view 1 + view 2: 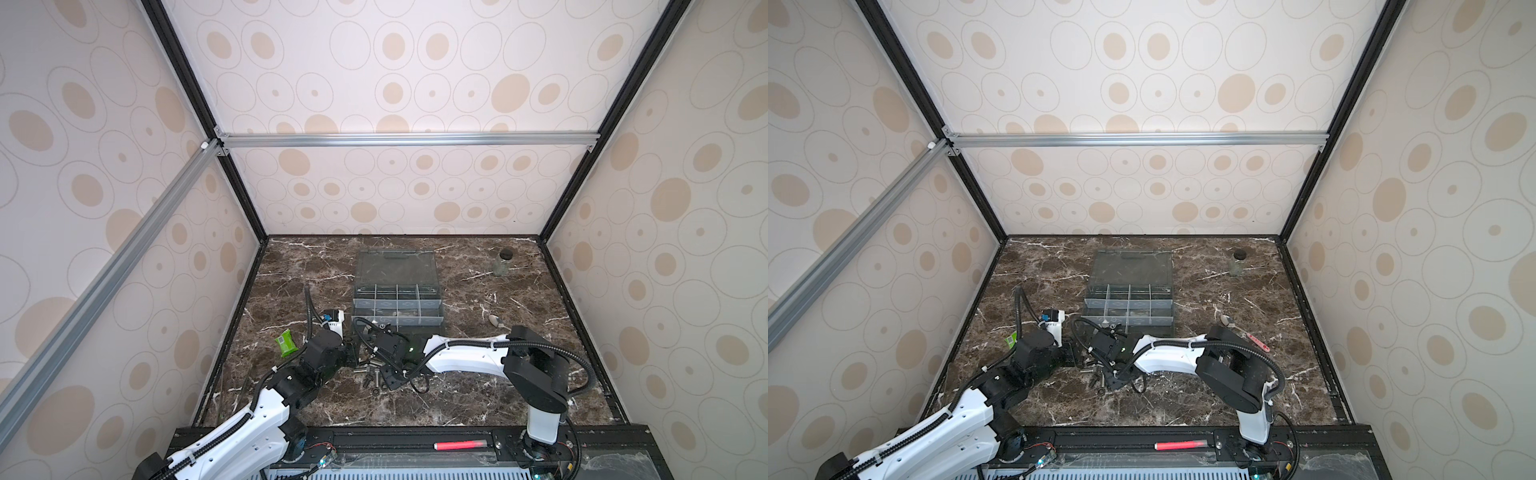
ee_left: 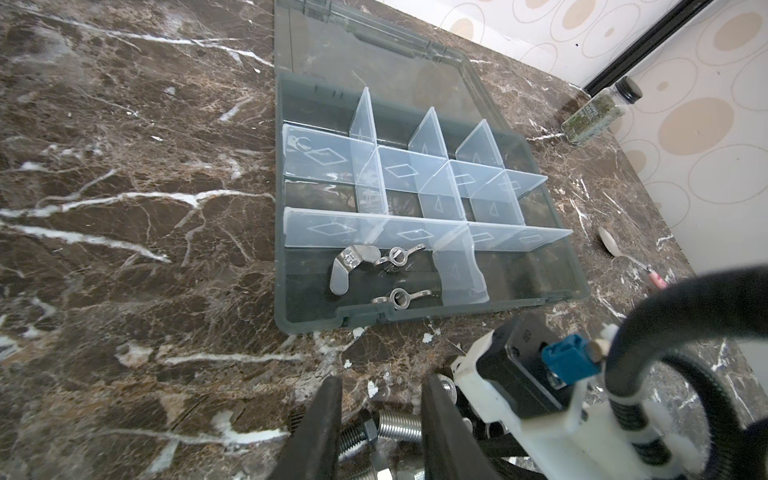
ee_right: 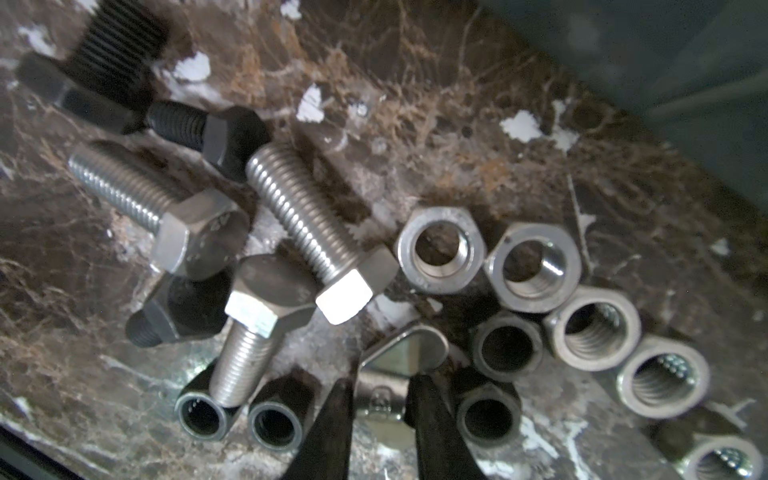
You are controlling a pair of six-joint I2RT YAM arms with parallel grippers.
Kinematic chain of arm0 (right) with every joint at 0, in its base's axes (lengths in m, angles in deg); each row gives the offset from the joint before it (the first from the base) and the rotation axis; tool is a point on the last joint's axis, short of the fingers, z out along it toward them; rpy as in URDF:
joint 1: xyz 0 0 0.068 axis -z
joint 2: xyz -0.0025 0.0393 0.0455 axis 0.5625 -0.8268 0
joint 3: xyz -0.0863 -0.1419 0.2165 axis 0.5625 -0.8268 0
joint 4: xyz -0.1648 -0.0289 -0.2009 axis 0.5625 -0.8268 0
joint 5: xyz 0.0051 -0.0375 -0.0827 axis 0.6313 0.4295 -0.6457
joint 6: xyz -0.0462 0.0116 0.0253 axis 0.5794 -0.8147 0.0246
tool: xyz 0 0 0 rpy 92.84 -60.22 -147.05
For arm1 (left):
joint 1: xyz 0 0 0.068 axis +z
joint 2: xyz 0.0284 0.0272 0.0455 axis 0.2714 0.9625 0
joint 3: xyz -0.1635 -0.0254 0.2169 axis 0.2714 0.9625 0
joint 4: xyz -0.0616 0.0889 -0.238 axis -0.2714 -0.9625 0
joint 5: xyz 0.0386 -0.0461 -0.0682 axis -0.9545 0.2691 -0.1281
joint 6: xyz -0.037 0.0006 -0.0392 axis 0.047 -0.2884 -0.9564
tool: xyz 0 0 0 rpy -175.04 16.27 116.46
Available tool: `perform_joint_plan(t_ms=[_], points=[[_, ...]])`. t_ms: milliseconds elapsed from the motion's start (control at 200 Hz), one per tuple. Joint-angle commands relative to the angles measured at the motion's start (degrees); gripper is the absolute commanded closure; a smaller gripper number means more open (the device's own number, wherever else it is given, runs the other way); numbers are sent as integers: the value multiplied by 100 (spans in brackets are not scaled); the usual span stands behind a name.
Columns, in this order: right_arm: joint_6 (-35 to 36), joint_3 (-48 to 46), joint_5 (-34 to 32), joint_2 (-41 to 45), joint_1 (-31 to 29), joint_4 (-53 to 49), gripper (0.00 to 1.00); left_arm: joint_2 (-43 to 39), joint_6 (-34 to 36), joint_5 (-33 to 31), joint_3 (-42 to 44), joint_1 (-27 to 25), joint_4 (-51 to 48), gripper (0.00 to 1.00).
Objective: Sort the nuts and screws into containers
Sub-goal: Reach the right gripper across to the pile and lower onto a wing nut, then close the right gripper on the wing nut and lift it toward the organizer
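In both top views, pile (image 1: pixel 371 375) of silver and black hex-head screws (image 3: pixel 307 232) and silver hex nuts (image 3: pixel 532 266) on brown marble table (image 1: pixel 478 374) mostly hidden under wrists. Right wrist view blurred, one nut cut off. Both arms stretched low over pile, just near of grey translucent organizer box (image 2: pixel 281 199). Right hand (image 3: pixel 380 386) pinched silver wing nut (image 3: pixel 409 347) among nuts. Left hand (image 2: pixel 381 380) partly spread, screw thread in gap; grip unclear. Three more wing nuts (image 2: pixel 374 270) lay in box's near-left compartment.

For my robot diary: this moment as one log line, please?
right gripper: shut on silver wing nut | left gripper: open over threaded silver screws | grey plastic organizer box: three silver wing nuts inside
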Motion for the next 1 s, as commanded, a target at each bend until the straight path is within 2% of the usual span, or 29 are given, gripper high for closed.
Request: perform_joint_plan(t_ms=[0, 195, 395, 655, 995], points=[[49, 180, -42, -114, -62, -114, 71, 31, -120, 4, -55, 40, 110, 67], [67, 280, -53, -218, -62, -143, 70, 16, -95, -62, -96, 35, 41, 67], [25, 183, -31, -179, -61, -76, 76, -109, -107, -145, -57, 35, 6, 67], [39, 122, -119, -17, -62, -81, 78, -162, -132, -162, -23, 40, -13, 67], [835, 589, -776, 563, 272, -362, 78, -118, -1, -109, -100, 52, 16, 67]])
